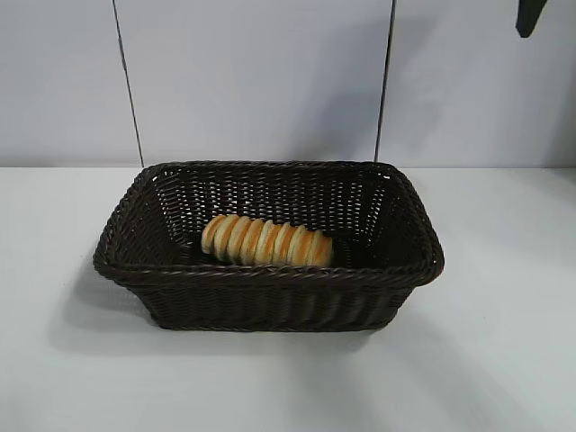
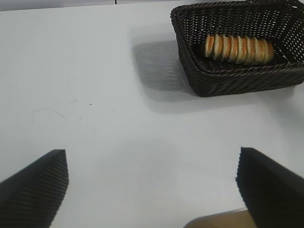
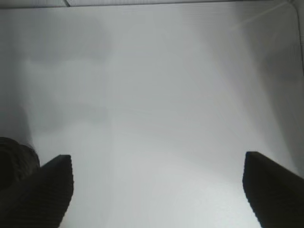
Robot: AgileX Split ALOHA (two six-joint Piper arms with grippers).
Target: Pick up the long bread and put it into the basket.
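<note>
Exterior view: the bread [image 1: 266,241] lies inside the basket [image 1: 270,274] at frame centre, bare counter [image 1: 504,360] all round.

Left wrist view: the left gripper [image 2: 152,187], spread wide, hangs over open counter, basket upper right.

Right wrist view: the right gripper [image 3: 159,190], also spread, holds nothing; perhaps the basket's rim at lower left.

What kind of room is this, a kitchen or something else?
Probably a test bench for robots, not a kitchen: a bare white table before plain wall panels, one wicker basket with the long bread inside, and the left tool hanging open above the tabletop.
</note>
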